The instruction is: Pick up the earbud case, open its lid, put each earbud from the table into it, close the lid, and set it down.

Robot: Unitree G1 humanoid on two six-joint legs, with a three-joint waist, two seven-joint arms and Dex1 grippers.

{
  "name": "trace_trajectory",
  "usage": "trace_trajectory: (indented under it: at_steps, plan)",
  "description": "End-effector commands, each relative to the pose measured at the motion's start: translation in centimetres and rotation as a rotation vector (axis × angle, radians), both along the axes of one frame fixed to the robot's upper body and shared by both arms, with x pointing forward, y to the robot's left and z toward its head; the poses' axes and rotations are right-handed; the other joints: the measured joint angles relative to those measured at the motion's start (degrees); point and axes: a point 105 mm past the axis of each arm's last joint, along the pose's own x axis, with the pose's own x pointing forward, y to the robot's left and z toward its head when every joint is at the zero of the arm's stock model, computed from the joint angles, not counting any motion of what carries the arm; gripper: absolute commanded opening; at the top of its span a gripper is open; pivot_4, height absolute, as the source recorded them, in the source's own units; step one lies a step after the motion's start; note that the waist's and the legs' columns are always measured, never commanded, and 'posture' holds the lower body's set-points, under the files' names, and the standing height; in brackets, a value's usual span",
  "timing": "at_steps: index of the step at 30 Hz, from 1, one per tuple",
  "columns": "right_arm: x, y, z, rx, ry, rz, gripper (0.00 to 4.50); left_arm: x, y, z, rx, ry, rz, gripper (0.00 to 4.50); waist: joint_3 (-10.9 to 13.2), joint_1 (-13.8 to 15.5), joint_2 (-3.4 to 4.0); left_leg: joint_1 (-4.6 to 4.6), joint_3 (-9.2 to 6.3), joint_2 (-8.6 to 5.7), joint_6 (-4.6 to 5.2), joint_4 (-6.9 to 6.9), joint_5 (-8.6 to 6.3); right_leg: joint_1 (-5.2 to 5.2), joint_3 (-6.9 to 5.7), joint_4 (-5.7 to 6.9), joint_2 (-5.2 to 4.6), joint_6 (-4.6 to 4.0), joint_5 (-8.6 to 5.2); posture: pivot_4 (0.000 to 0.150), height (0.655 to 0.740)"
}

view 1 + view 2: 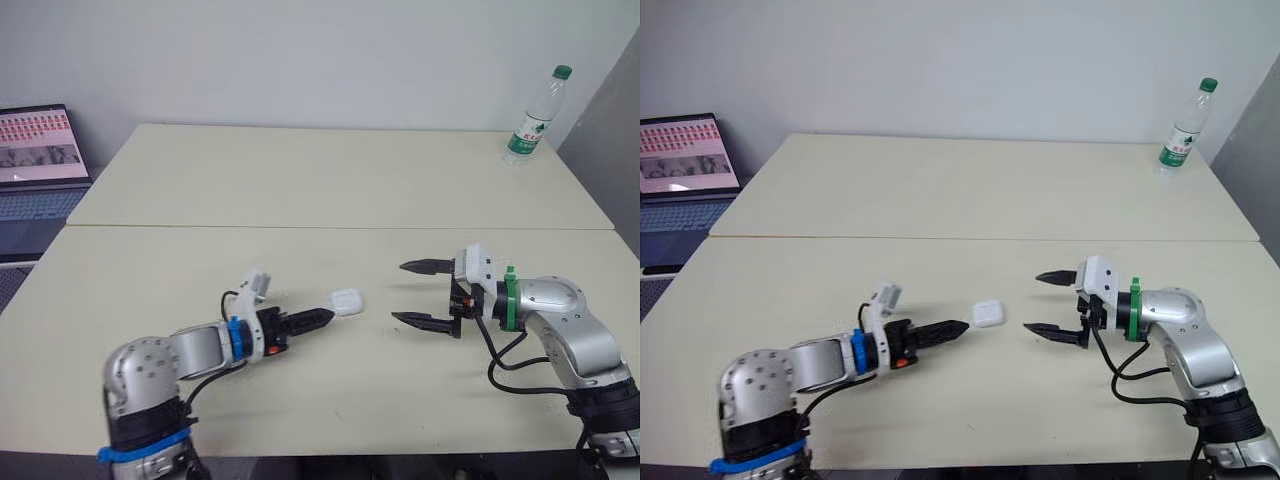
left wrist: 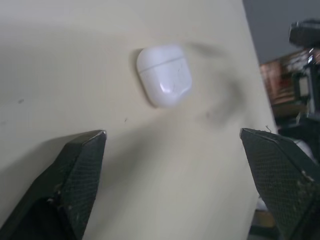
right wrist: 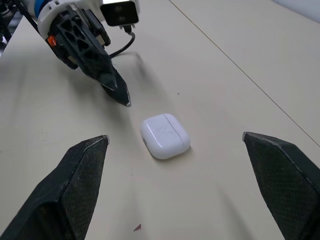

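Note:
The white earbud case (image 1: 346,301) lies flat on the near table, lid shut, between my two grippers. My left gripper (image 1: 328,316) hovers low over the table with its tips just short of the case, open; in the left wrist view the case (image 2: 164,75) lies ahead of the wide-spread fingers (image 2: 82,170), not between them. My right gripper (image 1: 402,292) hovers to the right of the case, open and pointing at it. In the right wrist view the case (image 3: 165,135) lies ahead of the fingers (image 3: 85,170), with the left gripper (image 3: 92,50) beyond.
Two cream tables meet at a seam (image 1: 340,227). A water bottle with a green cap (image 1: 536,115) stands at the far right corner. An open laptop (image 1: 40,150) sits off the tables' left edge.

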Motion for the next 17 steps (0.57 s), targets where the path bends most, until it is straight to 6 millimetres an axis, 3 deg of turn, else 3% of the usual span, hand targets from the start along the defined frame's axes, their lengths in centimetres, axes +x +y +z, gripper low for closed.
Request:
trace_trajectory:
  at_steps: [1,6,9,12,17]
  plan:
    - [0.1,-0.6,1.3,0.003,-0.048,0.022,4.5,0.4,3.9,3.4,0.151,-0.27,0.065,4.45,0.0,-0.2,0.03,0.06,0.01,-0.01,-0.02,-0.02,0.0,-0.02,0.01,0.11,0.0,-0.11,-0.06,0.15,0.74]
    - [0.6,-2.5,2.1,-0.018,-0.054,-0.001,4.5,0.6,5.8,7.7,0.51,-0.695,-0.102,4.45,0.1,1.4,0.04,-0.15,0.02,-0.06,-0.13,0.03,0.06,-0.06,-0.15,-0.04,-0.13,-0.25,-0.11,0.15,0.74]
    - [0.8,-3.4,3.0,-0.015,-0.05,-0.022,4.5,1.5,7.9,9.3,0.58,-0.799,-0.043,4.45,0.2,2.4,0.19,-0.28,0.18,-0.16,-0.1,0.02,0.05,-0.05,-0.15,-0.36,-0.4,-0.17,-0.03,0.15,0.74]
    - [1.0,-3.9,3.6,-0.021,-0.054,-0.036,4.5,1.8,8.9,9.8,0.598,-0.843,-0.023,4.45,0.2,2.5,0.13,-0.35,0.26,-0.15,0.01,0.04,-0.01,-0.06,-0.18,-0.45,-0.48,-0.13,-0.01,0.15,0.74]
    - [1.5,-3.9,3.9,-0.005,-0.05,-0.065,4.5,2.4,8.9,9.1,0.607,-0.85,-0.044,4.45,0.2,2.5,0.13,-0.38,0.2,-0.09,0.04,0.03,-0.03,-0.1,-0.28,-0.42,-0.47,-0.13,-0.01,0.15,0.74]
